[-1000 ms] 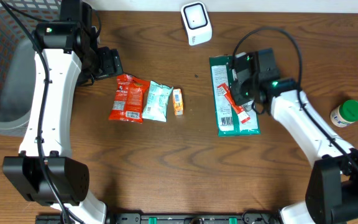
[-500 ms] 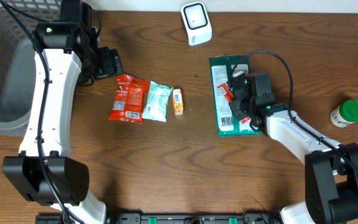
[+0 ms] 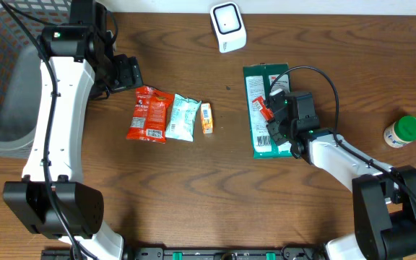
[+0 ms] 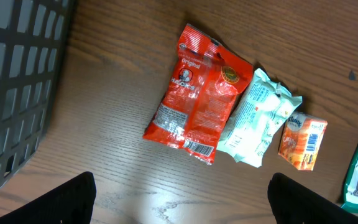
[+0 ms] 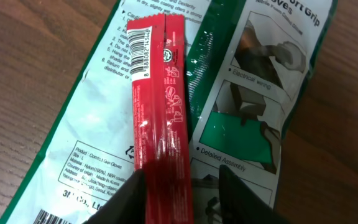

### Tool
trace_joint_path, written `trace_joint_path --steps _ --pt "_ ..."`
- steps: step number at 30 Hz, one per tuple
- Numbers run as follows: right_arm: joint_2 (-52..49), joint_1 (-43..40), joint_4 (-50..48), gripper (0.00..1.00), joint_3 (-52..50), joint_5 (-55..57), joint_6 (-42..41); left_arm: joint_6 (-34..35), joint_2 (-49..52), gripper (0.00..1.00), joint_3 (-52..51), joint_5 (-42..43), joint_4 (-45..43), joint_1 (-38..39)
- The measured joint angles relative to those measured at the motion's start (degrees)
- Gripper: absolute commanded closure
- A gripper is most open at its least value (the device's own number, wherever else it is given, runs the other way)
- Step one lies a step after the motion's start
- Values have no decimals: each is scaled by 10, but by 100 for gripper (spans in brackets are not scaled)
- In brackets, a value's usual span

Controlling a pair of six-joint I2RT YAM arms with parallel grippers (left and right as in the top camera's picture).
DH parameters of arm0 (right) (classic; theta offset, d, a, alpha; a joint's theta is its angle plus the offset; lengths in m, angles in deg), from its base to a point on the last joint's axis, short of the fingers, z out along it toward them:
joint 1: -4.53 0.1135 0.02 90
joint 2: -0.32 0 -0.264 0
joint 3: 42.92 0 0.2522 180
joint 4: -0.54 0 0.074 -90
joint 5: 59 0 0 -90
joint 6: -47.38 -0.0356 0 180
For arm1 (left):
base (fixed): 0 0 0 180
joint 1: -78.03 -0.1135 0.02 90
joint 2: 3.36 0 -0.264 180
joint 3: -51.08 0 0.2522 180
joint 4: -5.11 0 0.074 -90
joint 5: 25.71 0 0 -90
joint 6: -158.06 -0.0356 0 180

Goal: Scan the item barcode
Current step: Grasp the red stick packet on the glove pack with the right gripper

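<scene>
Red stick packet: lies flat on the green bag, right of centre on the bench. Its near end sits between the fingers of the right tool.

Right tool: fingers apart, gap wider than the packet. One finger is against the packet's edge, and bag shows on the other side. Not clamped, as far as the wrist view shows. Judgement: the packet is resting on the bag, not carried.

Axis: the long axis runs straight away from the tool, at a slant to the bag's length. The printed seam side faces up. The barcode is at the far end, face up and uncovered. That end points toward the far edge of the bench.

Beyond the bag: white scanner, well apart at the far edge, so the code is not yet in front of it. Judgement: gripping the bare end keeps the code free to show.

Far side: left tool hangs wide apart and empty above the red snack bag, pale pouch and small orange box, beside the basket.
</scene>
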Motion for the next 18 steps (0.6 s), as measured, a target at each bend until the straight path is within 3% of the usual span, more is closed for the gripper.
trace_joint_path --steps 18 --pt "-1 0 33 61 -1 -34 -19 0 0 11 0 0 0 0"
